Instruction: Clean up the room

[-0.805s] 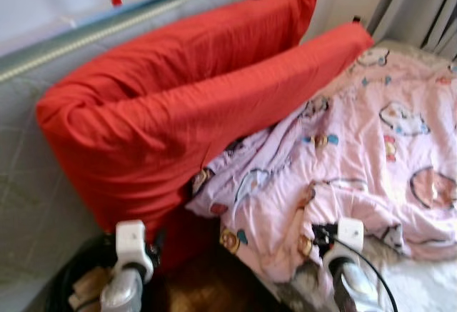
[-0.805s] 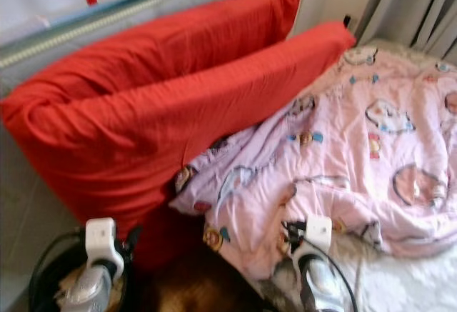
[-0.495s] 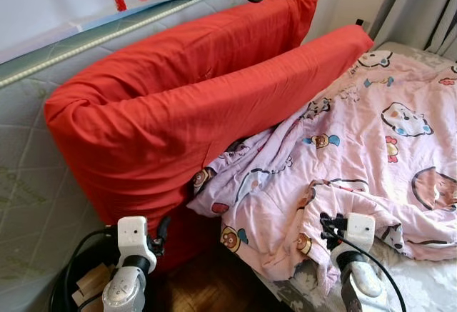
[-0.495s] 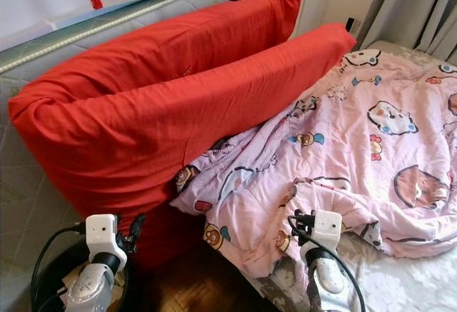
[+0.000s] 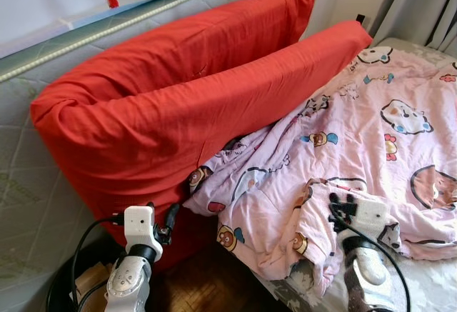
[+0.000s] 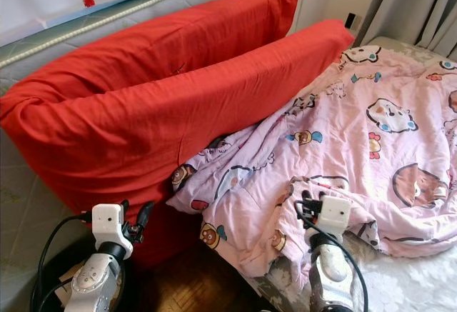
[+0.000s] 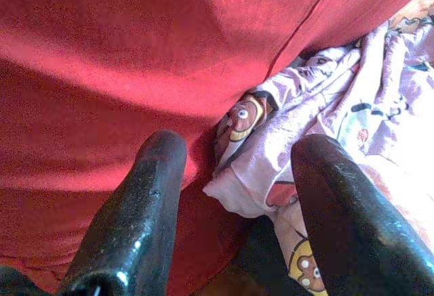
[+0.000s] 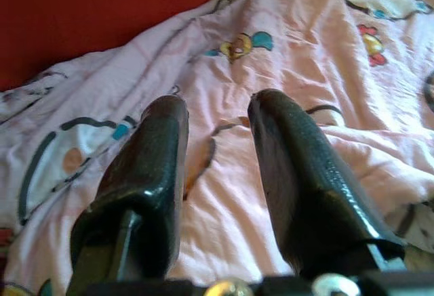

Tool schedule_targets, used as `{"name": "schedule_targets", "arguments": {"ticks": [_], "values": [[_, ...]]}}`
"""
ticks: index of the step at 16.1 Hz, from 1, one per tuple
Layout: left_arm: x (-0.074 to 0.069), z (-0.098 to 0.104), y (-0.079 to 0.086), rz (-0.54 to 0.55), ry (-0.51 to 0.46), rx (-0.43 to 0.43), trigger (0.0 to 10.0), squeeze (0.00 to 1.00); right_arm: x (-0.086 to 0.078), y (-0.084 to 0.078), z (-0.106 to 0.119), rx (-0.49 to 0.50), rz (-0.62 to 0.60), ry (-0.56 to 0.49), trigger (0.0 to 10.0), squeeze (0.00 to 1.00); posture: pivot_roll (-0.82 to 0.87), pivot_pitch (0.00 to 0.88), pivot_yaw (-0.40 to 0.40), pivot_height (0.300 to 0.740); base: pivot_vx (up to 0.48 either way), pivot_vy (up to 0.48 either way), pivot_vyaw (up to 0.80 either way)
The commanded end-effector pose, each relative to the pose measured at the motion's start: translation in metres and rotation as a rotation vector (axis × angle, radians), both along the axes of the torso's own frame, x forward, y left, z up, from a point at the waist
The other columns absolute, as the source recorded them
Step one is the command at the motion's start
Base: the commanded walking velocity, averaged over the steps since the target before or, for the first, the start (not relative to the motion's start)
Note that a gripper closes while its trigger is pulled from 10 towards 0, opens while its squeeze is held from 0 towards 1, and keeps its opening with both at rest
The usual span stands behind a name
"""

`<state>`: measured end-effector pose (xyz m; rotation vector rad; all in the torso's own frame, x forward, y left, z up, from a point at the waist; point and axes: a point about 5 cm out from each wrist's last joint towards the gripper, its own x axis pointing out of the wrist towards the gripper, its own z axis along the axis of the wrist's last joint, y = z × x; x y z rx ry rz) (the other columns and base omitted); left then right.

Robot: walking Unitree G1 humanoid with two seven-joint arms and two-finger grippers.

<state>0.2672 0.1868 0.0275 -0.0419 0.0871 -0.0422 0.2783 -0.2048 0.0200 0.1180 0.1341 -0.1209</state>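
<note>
Bed-tidying, early stage: both grippers hovering open at the pink cartoon quilt.

Right gripper (image 8: 215, 130) is hanging spread and empty just over the pink cartoon quilt (image 5: 357, 148); left gripper (image 7: 234, 174) is gaping, holding nothing, beside the quilt's near corner under the folded red mattress (image 5: 178, 105). Quilt is lying rumpled against the mattress, so straightening seems still ahead. Eye views are showing a black bin (image 5: 71, 294) left of the quilt; wrist views are revealing the finger gaps.
</note>
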Motion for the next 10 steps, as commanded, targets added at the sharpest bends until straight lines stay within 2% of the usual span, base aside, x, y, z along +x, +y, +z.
{"name": "schedule_targets", "arguments": {"ticks": [1, 3, 7, 10], "values": [[-0.001, 0.000, 0.005, 0.030, 0.012, -0.015, 10.0, 0.00, -0.005, -0.001, -0.005, 0.006, -0.010, 0.028, 10.0, 0.00, 0.04, 0.136, -0.008, 0.696, 0.000, 0.000, 0.00], [0.000, 0.000, 0.008, 0.042, 0.016, -0.017, 10.0, 0.00, -0.006, 0.001, -0.006, 0.007, -0.014, 0.033, 10.0, 0.00, 0.05, 0.148, -0.009, 0.672, 0.000, 0.000, 0.00], [-0.003, -0.002, 0.005, 0.038, 0.029, -0.024, 10.0, 0.00, -0.005, 0.009, -0.006, 0.016, -0.020, 0.035, 10.0, 0.00, 0.05, 0.157, -0.012, 0.672, 0.000, 0.000, 0.00], [-0.002, -0.001, 0.005, 0.039, 0.030, -0.027, 10.0, 0.00, -0.003, 0.009, -0.007, 0.018, -0.014, 0.054, 10.0, 0.00, 0.05, 0.161, -0.012, 0.672, 0.000, 0.000, 0.00]]}}
